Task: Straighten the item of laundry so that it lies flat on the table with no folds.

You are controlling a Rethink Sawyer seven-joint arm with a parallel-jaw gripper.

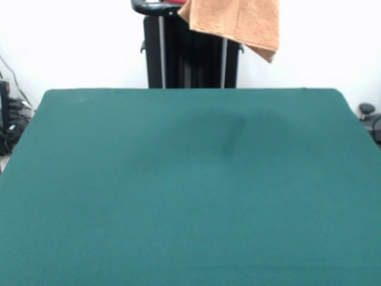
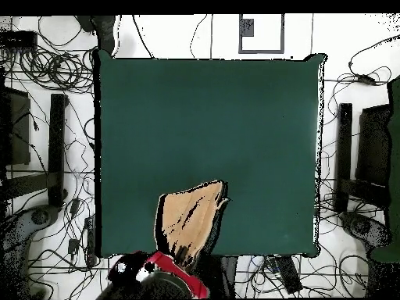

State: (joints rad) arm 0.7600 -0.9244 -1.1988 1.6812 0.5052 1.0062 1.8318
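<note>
One small orange-tan terry towel [image 1: 238,21] hangs lifted high over the dark green felt table's [image 1: 190,196] robot-side edge; the gripper is closed on it. Best lowered slowly, trailing edge first.

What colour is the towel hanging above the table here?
Light orange-tan, plain terry with no pattern visible. The towel shows best in the front view, hanging clear of the green table.

The towel [image 1: 238,21] is plain light orange-tan, the table [image 1: 178,196] dark green, the arm [image 2: 176,273] red and black.
</note>
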